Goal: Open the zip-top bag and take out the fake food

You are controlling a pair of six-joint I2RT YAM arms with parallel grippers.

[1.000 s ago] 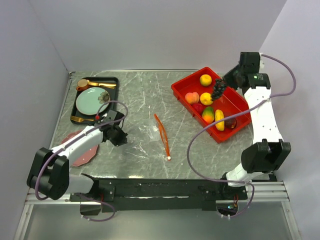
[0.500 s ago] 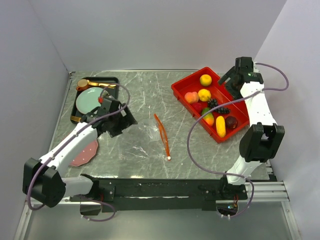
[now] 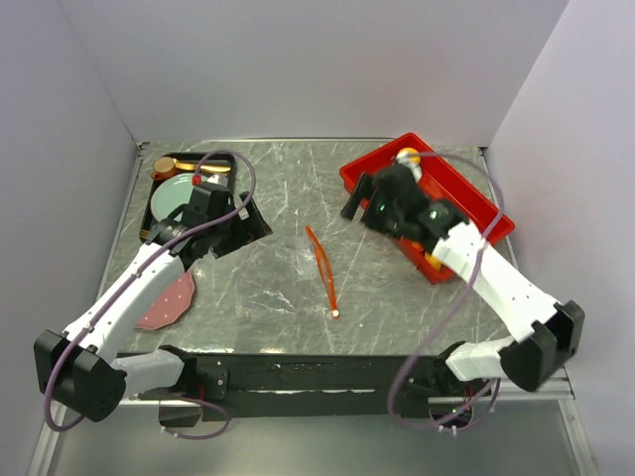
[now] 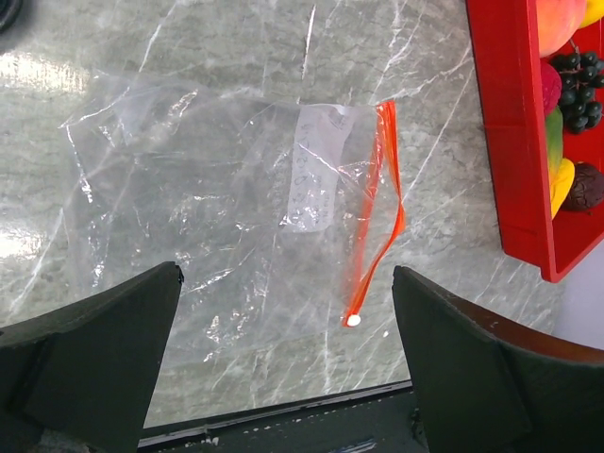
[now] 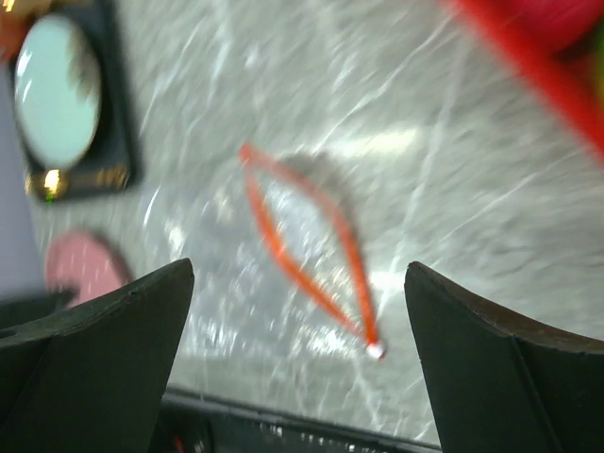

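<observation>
Your left claw (image 4: 286,283) and right claw (image 5: 298,274) stand apart, empty. The bag (image 4: 217,189) lies flat on the counter (image 4: 236,38), food (image 4: 578,77) in the tray (image 4: 505,113)

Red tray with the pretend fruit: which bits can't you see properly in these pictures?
Top view: the right arm covers most of the red tray. Only one yellow fruit shows clearly, at the far end.
Left wrist view: the picture's right edge cuts the tray off, so only a few fruits show.
Right wrist view: motion blur smears the tray corner, and nothing in it can be told apart.
</observation>
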